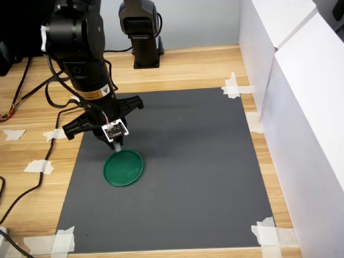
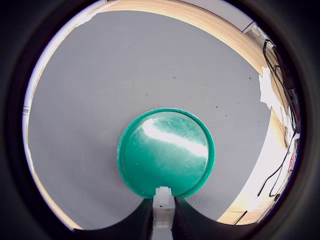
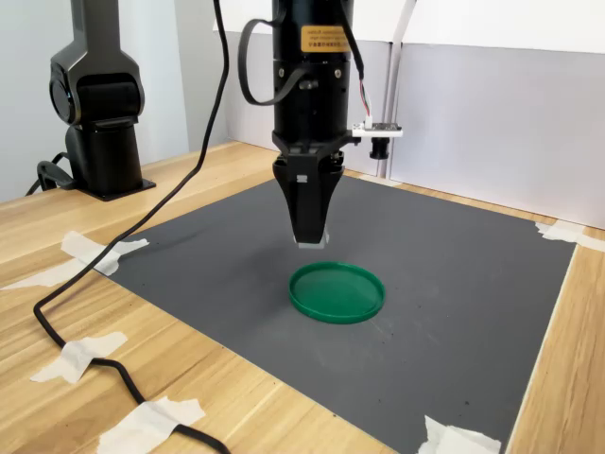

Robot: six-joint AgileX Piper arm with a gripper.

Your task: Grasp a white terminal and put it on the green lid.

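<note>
The pincer hangs above the dark grey mat taped to the wooden bench, its tips pointing straight down, probably so the piece it carries can be lowered squarely. Its jaws are drawn narrow, pinching the white terminal between them; in the wrist view the small blocky piece sits right between the two dark fingers, and in the second exterior view a pale sliver shows at the tips.

The green lid lies flat on the mat, nearer the mat's edge on the first exterior view's left than its middle. The held terminal hovers clear of the lid, over or just outside its rim rather than its centre. My judgement is that the carry is nearly done: a short shift toward the lid's middle, a descent, then release remain.
</note>
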